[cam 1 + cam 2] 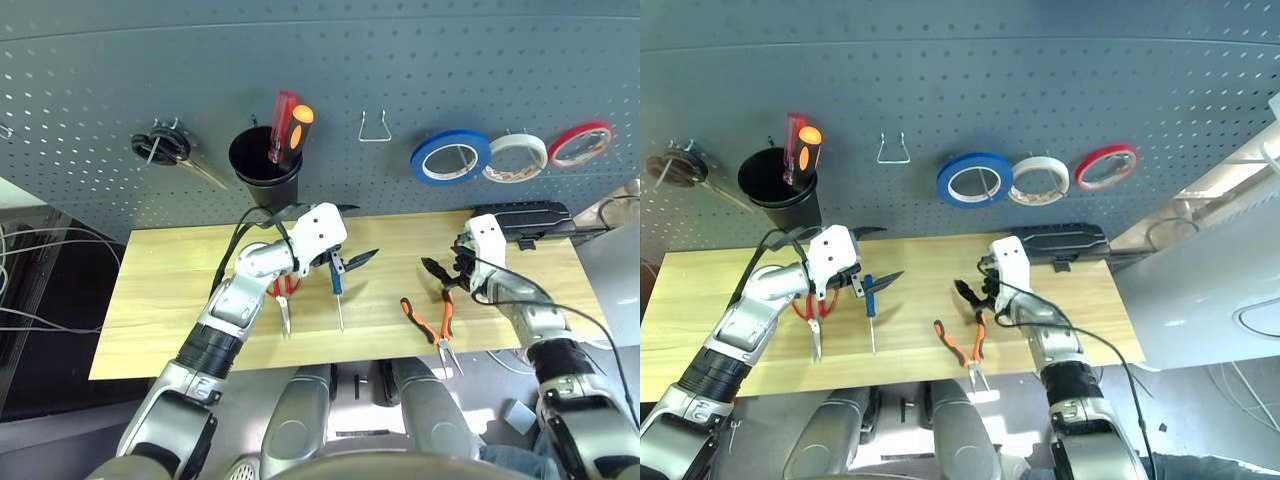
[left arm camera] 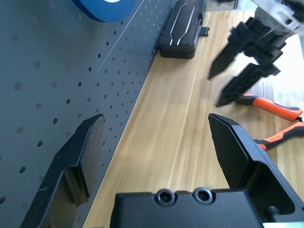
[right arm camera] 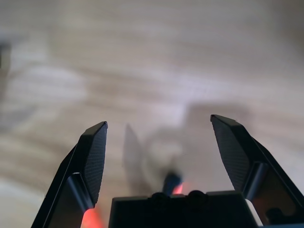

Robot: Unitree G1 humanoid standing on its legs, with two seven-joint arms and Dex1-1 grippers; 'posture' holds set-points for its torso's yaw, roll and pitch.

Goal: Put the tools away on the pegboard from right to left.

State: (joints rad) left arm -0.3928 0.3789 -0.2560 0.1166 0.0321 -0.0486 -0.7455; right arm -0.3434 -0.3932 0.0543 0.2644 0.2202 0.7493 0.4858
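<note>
My right gripper [image 3: 159, 118] stands wide apart just above the pliers [image 1: 436, 328], nothing between its fingers. My left gripper [image 2: 156, 118] is spread too, the screwdriver [image 1: 338, 292] and scissors [image 1: 284, 301] beside it; the blue tape [image 1: 450, 157] hangs beyond, between both.

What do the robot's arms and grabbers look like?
Both arms are silver with black bands, a white boxy wrist and black cables. The left gripper and right gripper are black, each with two chunky fingers narrowing toward the tips.
</note>
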